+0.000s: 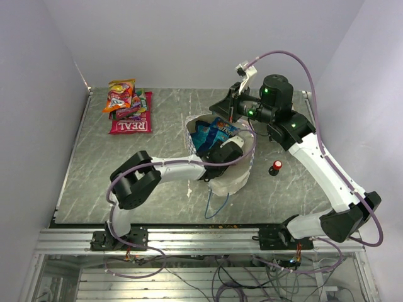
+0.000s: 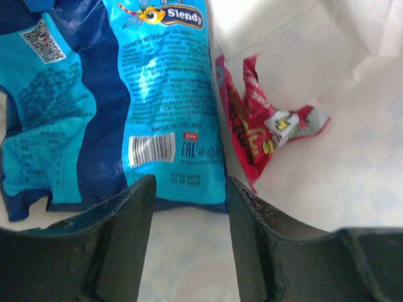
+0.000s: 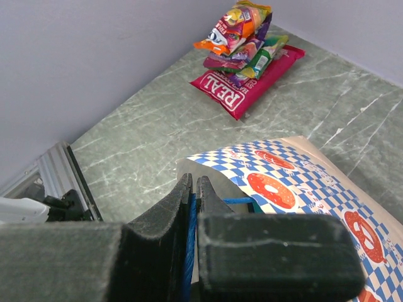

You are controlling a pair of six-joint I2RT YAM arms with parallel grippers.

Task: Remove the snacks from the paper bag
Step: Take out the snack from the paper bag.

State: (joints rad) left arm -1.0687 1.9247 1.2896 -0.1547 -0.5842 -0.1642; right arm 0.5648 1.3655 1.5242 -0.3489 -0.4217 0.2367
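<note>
The paper bag (image 1: pixel 230 184), blue-and-white checkered outside and cream inside, is set at the middle of the surface (image 1: pixel 88 176). Its blue cord handle (image 3: pixel 236 201) is pinched at the far rim by the closed right gripper (image 3: pixel 192 189). Inside, the left gripper (image 2: pixel 190 189) is held half-parted and empty at the edge of a blue candy bag (image 2: pixel 151 82), possibly touching it. A crumpled red packet (image 2: pixel 258 126) lies beside it. A red "REAL" packet (image 1: pixel 131 126), an orange packet (image 1: pixel 119 94) and pink-purple bags (image 1: pixel 132 110) are piled far left.
</note>
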